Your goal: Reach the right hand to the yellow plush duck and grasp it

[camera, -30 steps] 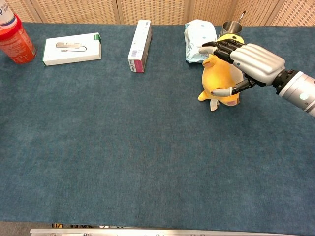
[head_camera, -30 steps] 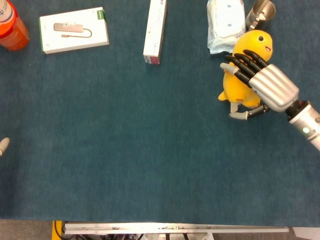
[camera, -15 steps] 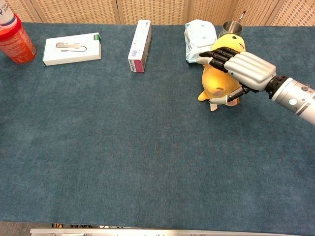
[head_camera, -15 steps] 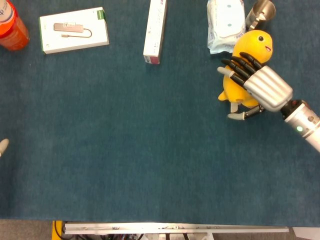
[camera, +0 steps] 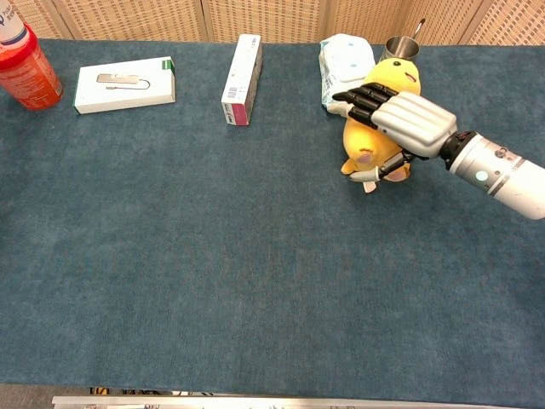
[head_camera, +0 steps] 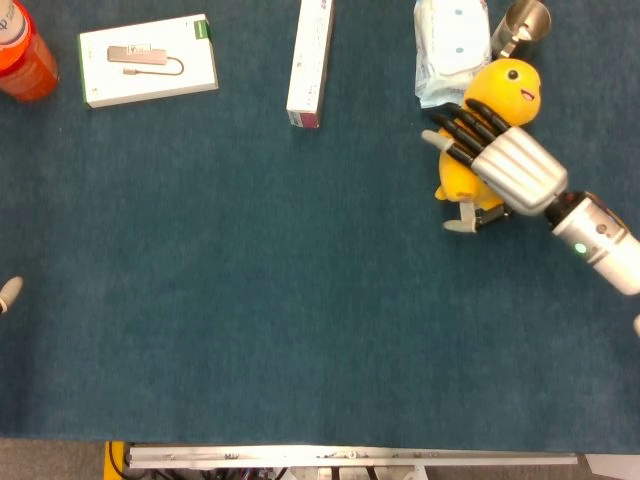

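Note:
The yellow plush duck (head_camera: 512, 85) stands at the table's far right, below a wipes pack. My right hand (head_camera: 505, 165) lies over its body from the right. The dark fingers (head_camera: 462, 128) stretch across the duck's front, and the thumb (head_camera: 460, 226) sits under its feet, so the duck is between them. The fingers look extended, not clamped. In the chest view the same hand (camera: 404, 119) covers the duck (camera: 398, 75) from the neck down. Only a pale fingertip of my left hand (head_camera: 8, 292) shows, at the left edge of the head view.
A white wipes pack (head_camera: 452, 45) and a metal cup (head_camera: 525, 22) stand just behind the duck. A long white and pink box (head_camera: 310, 60) lies at the back centre. A white box (head_camera: 148, 60) and an orange bottle (head_camera: 20, 50) are at the back left.
My right hand has slid left and further over the duck, so the fingers now reach across its body. The duck has barely shifted.

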`<action>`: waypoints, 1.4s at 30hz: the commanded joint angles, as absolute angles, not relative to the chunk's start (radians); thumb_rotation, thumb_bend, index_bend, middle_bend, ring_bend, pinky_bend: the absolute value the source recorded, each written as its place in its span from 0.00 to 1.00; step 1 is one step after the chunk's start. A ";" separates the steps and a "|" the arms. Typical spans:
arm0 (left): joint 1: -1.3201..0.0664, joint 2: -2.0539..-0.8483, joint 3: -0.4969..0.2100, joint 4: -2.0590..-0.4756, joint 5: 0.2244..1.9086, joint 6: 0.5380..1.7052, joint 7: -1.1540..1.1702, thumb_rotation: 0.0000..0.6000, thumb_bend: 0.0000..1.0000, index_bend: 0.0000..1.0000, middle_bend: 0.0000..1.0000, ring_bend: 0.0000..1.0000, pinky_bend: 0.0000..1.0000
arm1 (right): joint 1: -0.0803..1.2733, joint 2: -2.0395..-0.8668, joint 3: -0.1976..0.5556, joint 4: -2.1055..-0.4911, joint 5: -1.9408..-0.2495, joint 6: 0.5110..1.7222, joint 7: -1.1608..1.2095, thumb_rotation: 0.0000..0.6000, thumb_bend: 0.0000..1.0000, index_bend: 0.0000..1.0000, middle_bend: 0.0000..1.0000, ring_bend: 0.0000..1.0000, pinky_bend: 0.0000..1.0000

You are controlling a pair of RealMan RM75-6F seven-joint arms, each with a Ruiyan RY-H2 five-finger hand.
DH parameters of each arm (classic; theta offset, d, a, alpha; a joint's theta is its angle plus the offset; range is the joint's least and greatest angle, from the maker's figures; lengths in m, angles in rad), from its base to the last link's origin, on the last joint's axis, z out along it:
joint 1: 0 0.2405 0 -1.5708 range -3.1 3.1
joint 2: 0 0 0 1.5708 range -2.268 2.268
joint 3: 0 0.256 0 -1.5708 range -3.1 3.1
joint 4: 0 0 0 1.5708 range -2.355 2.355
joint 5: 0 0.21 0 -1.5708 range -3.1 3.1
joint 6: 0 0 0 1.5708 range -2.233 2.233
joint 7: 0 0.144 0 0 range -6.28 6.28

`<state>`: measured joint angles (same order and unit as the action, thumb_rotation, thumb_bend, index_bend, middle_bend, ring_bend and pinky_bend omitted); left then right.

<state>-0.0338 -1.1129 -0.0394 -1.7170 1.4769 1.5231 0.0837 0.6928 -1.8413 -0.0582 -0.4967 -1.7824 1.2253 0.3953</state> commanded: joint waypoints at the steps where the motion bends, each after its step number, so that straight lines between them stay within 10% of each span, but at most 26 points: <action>1: -0.035 -1.111 -0.040 -1.719 1.475 1.521 0.082 1.00 0.15 0.09 0.06 0.01 0.03 | 0.716 -1.867 -0.058 -0.464 -1.776 1.212 0.411 0.25 0.00 0.00 0.04 0.00 0.00; 42: -0.043 -1.099 -0.038 -1.733 1.460 1.496 0.063 1.00 0.15 0.09 0.06 0.01 0.03 | 0.766 -1.917 -0.088 -0.397 -1.733 1.196 0.436 0.26 0.00 0.00 0.04 0.00 0.00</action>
<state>-0.0430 -1.0989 -0.0378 -1.7329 1.4601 1.4957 0.0626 0.7643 -1.9179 -0.0904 -0.3993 -1.7351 1.1988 0.4353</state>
